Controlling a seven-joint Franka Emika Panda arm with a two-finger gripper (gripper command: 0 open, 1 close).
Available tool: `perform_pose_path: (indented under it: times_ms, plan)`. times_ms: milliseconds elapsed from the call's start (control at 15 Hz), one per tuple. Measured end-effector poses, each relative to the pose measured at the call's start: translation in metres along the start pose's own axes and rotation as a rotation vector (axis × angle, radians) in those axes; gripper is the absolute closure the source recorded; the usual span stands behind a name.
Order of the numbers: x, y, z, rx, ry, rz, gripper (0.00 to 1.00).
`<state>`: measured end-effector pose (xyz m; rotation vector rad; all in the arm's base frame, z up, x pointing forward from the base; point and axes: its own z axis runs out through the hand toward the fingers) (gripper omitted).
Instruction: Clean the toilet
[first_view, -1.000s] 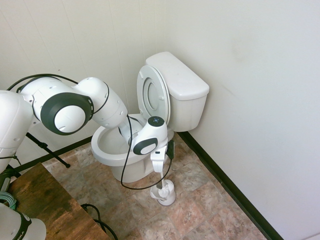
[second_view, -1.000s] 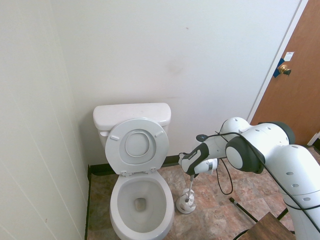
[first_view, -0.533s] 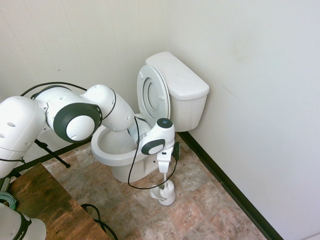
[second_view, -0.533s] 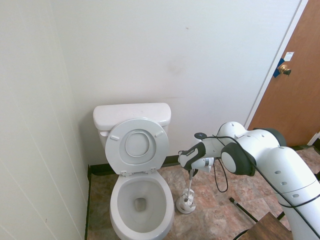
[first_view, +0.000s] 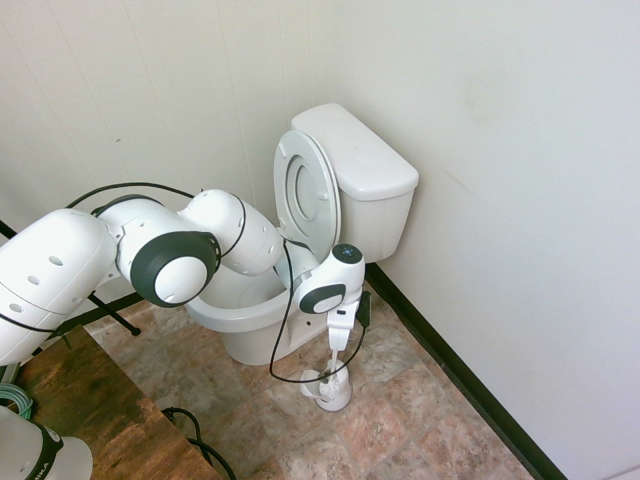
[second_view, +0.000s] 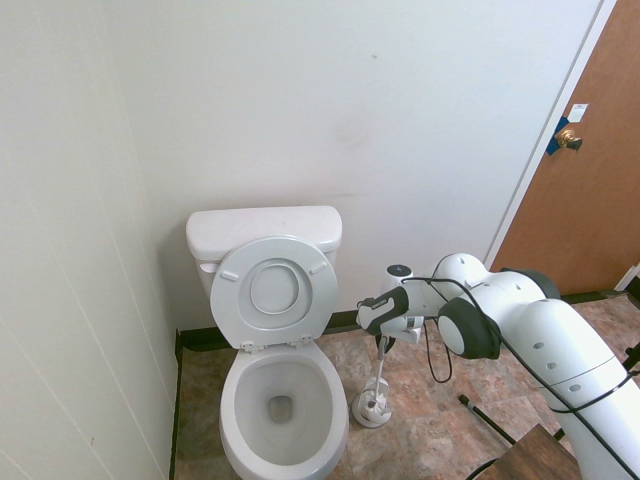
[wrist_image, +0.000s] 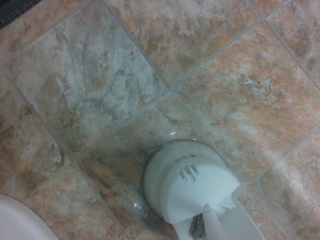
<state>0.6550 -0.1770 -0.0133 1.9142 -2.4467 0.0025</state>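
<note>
The gripper (first_view: 338, 345) points straight down, with its fingers clamped on the thin upright handle of the toilet brush (second_view: 381, 368). Directly below the fingers, the brush head sits in, or just at the mouth of, the small white holder (first_view: 329, 391) standing on the tiled floor (first_view: 400, 400); the exterior views do not resolve whether the bristles rest fully inside. In the wrist view, the holder (wrist_image: 190, 182) appears as a rounded white shell with dark bristles showing at its opening, and a pale curve in one corner is probably the edge of the bowl.

The toilet (second_view: 278, 380) stands just beside the fingers, on the side away from the door (second_view: 590, 180), with its tank (first_view: 360, 170) against the wall. Seat and lid (second_view: 273, 292) are raised and lean back on the tank, so the bowl (second_view: 280, 400) lies open and unobstructed. Water is visible at the bottom of the bowl; no foam, cleaner or brush marks can be made out.

Judged from this arrangement, the task stands at one end of the brushing step: the tool is gripped at its holder, not in the bowl. Whether scrubbing is yet to come or already finished cannot be read from the pictures. If unfinished, what remains is to lift the brush clear, carry it sideways over the rim and work it around the bowl.
</note>
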Motion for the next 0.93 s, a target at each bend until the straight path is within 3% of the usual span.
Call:
perform_pose_path:
  times_ms: [467, 933]
  plan:
    - [0.012, -0.005, -0.006, 0.014, 0.01, 0.012, 0.0]
    - [0.046, -0.013, -0.063, 0.093, 0.021, 0.061, 0.0]
